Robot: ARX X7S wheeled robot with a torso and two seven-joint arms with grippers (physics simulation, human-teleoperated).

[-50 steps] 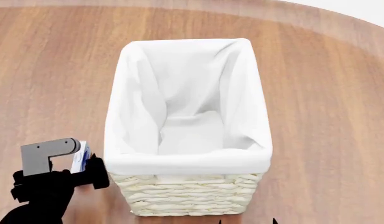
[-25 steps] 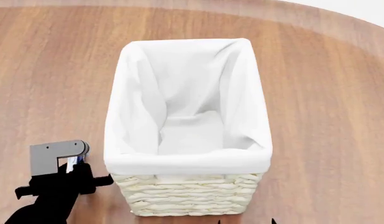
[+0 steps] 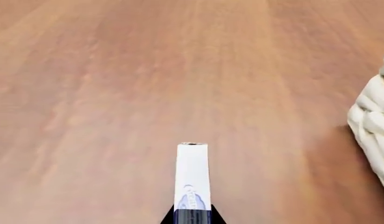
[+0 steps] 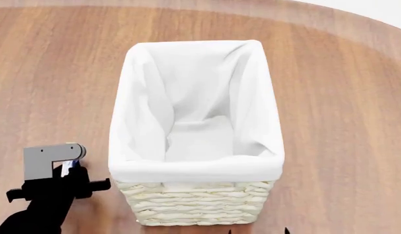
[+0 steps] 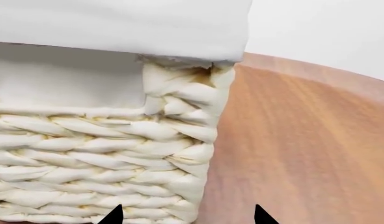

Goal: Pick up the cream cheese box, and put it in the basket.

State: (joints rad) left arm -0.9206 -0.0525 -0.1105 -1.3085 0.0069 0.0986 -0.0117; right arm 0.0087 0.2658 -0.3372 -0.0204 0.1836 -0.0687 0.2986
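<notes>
Presently the box point(image 3: 192, 179) sits edge-on between the left gripper's point(image 4: 69, 171) fingers, its narrow white face running straight out ahead of the tool; a bluish mark shows near the held end. Judged a light, stiff carton with smooth faces, likely to slip or swivel if pinched only at one end, and likely to dent if squeezed hard. Best hold is across the two broad flat faces, near the middle. Here the grip looks close to one end (most of the carton juts free beyond the fingertips), so a swing could lever it loose.

In the head view only a sliver of the carton shows by the grey bracket; the left gripper is clamped on it, off the wooden table point(image 4: 50, 73). The wrist view shows bare wood beneath and ahead.

Basket point(image 4: 195, 197) stands just to the tool's right, its woven wall showing at the edge of the left wrist view. Its liner point(image 4: 194, 170) rim looks higher than the carton, so a lift before crossing seems needed.

Right gripper point(image 5: 186, 215) hangs low before the basket's near corner, fingertips well spread, holding nothing.
</notes>
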